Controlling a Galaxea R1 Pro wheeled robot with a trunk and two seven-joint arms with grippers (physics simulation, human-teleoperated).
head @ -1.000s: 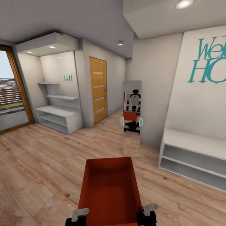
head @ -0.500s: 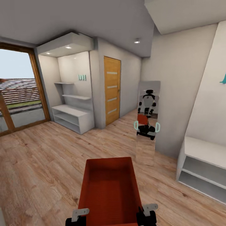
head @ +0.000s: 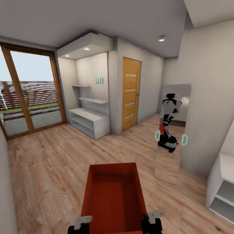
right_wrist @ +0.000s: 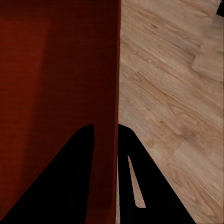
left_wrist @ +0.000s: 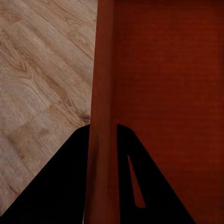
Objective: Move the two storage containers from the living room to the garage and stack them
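Note:
One orange-red open-top storage container (head: 113,191) is held low in front of me over light wood plank flooring (head: 48,162). My left gripper (head: 79,224) is shut on the near end of its left wall and my right gripper (head: 152,221) on the near end of its right wall. In the left wrist view the dark fingers (left_wrist: 70,186) straddle the thin red wall (left_wrist: 101,93). The right wrist view has the same clamp, with fingers (right_wrist: 135,182) on either side of the wall (right_wrist: 109,70). The container is empty inside.
An orange-wood door (head: 131,92) with frosted strips stands ahead, a white shelf alcove (head: 87,122) to its left. Glass doors (head: 29,94) are at far left. A leaning mirror (head: 170,130) reflects me. A white low shelf (head: 224,185) juts in at the right.
The camera has swung left: door, shelves and mirror slid right in the picture and the glass doors came further into view. The container stays fixed in both grippers.

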